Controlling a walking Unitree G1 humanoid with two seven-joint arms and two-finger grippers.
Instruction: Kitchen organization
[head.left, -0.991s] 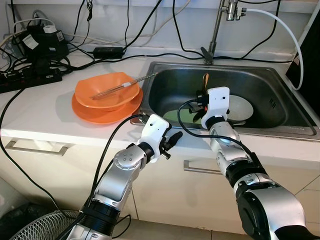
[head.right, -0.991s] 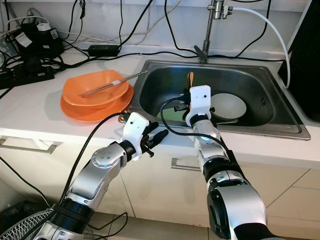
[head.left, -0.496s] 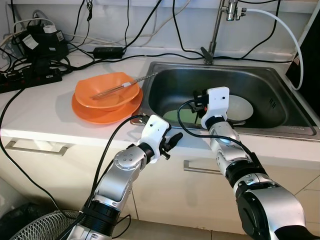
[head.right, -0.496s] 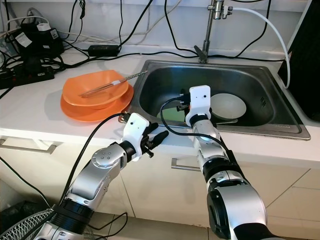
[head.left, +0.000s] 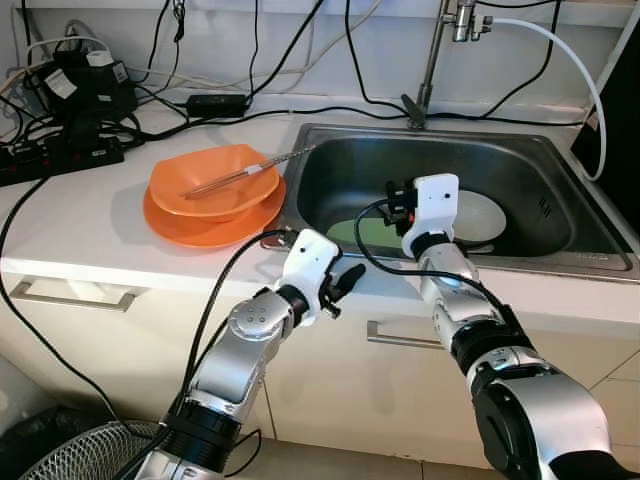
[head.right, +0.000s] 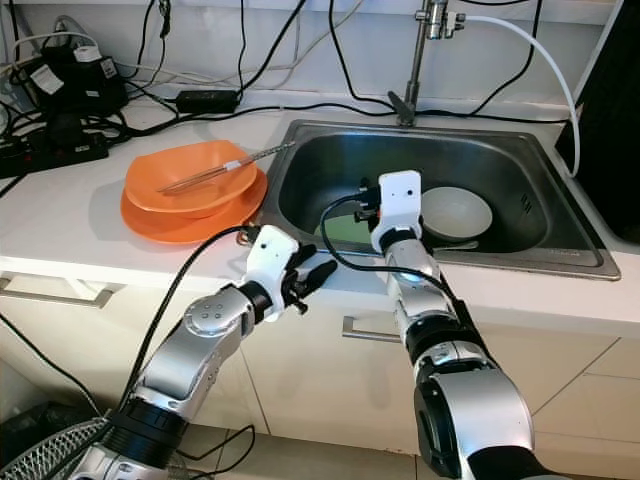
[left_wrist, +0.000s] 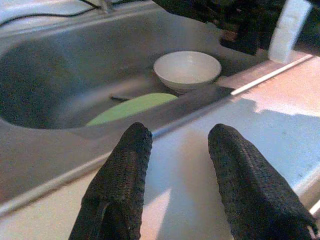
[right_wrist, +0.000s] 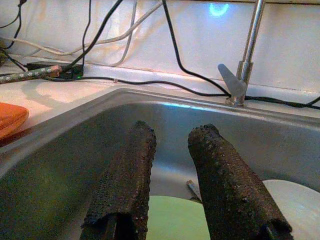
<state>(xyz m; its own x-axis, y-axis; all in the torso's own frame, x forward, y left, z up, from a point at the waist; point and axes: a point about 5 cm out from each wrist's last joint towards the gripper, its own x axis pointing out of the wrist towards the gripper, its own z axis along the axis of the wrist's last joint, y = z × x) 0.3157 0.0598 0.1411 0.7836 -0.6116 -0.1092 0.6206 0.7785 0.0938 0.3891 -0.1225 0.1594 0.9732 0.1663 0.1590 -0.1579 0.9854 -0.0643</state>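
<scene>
Behind, black cables (head.left: 250, 60) and a power strip (head.left: 60, 155) clutter the counter's upper left. The steel sink (head.left: 520, 150) holds a white bowl (head.left: 485, 215) and green plate (head.left: 365, 232). Stacked orange bowls (head.left: 215, 185) carry a utensil (head.left: 240, 175). The left gripper (left_wrist: 172, 165) is spread at the counter edge; the right gripper (right_wrist: 170, 165) is spread above the sink.

The big grey metal sink (head.left: 560, 190) looks smooth and a bit shiny. The tall metal tap (head.left: 432, 60) is shiny too. The round orange bowl (head.left: 212, 180) and the orange plate (head.left: 200, 228) under it look like smooth plastic. The white counter top (head.left: 90, 220) is smooth and matt. The black fingers (left_wrist: 120, 185) look rough and bumpy, like rubber.
</scene>
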